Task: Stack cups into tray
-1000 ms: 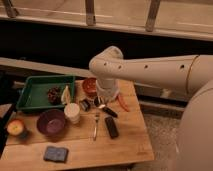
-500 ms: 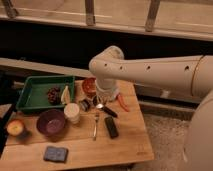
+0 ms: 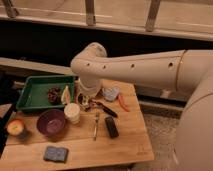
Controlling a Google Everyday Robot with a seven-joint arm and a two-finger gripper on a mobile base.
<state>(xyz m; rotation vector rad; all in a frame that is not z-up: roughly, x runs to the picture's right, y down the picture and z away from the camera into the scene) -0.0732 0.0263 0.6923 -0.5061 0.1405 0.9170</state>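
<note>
Wooden table (image 3: 125, 145) | gripper (image 3: 88, 102) clenched, moved beside cream cup (image 3: 72, 113), right of tray (image 3: 35, 95) | scene unchanged

1. tray (image 3: 36, 94) at the table's (image 3: 125, 145) back left corner
2. cup (image 3: 72, 112) just before the tray's right end, bowl (image 3: 51, 121) beside it on the left
3. gripper (image 3: 86, 103) well above the table, just right of the cup (slightly behind it)

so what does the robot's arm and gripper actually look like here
The arm is a thick, smooth cream-white tube with a row of small dark round holes along its side and a rounded, bulbous joint at the end. The gripper, below that joint and beside the green tray, is the same cream-white; no loose cables or markings show.
</note>
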